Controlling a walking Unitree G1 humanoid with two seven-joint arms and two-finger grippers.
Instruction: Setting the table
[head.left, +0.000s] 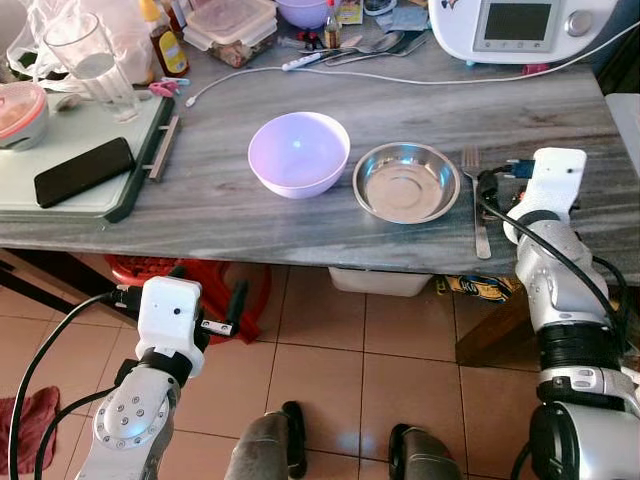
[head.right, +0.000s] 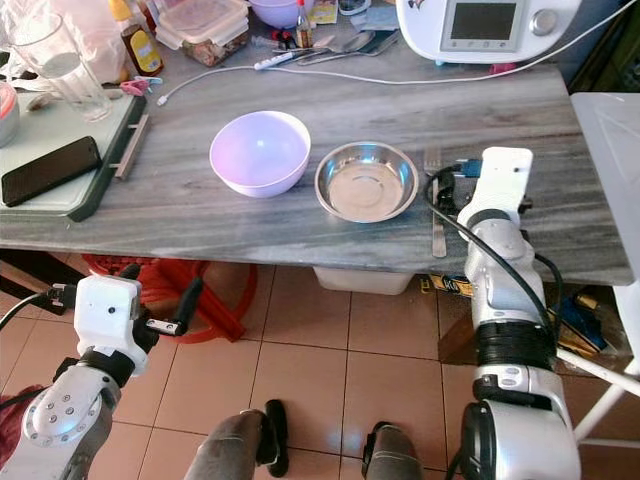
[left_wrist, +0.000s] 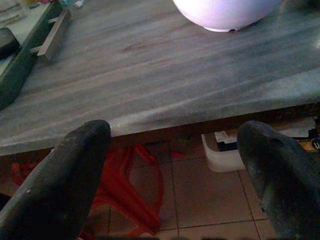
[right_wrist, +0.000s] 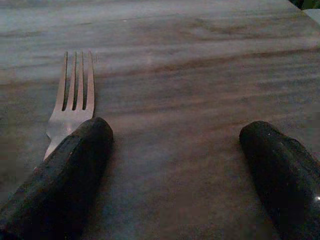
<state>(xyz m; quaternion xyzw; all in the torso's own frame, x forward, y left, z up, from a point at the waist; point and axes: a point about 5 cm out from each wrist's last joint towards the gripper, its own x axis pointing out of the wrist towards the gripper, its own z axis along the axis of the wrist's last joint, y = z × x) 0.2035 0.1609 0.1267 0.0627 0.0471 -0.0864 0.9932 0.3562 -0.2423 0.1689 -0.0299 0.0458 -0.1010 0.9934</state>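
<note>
On the grey marble table (head.left: 200, 200), a lilac bowl (head.left: 298, 152) stands beside a shallow steel dish (head.left: 406, 182). A steel fork (head.left: 477, 200) lies flat just right of the dish, tines pointing away from me. My right gripper (right_wrist: 175, 132) hovers low over the tabletop and is open. In the right wrist view the fork (right_wrist: 75, 90) lies right beside one of its fingers (right_wrist: 75, 160), and nothing is between them. My left gripper (left_wrist: 175, 135) is open and empty, held just in front of the table's front edge, pointing toward the lilac bowl (left_wrist: 225, 12).
A green tray (head.left: 100, 190) at the left carries a black phone (head.left: 84, 171) and a glass (head.left: 95, 65). Food containers, bottles, spoons, a white appliance (head.left: 520, 25) and a white cable (head.left: 400, 78) line the back. A red stool (head.left: 200, 275) and white bin (head.left: 380, 282) sit underneath.
</note>
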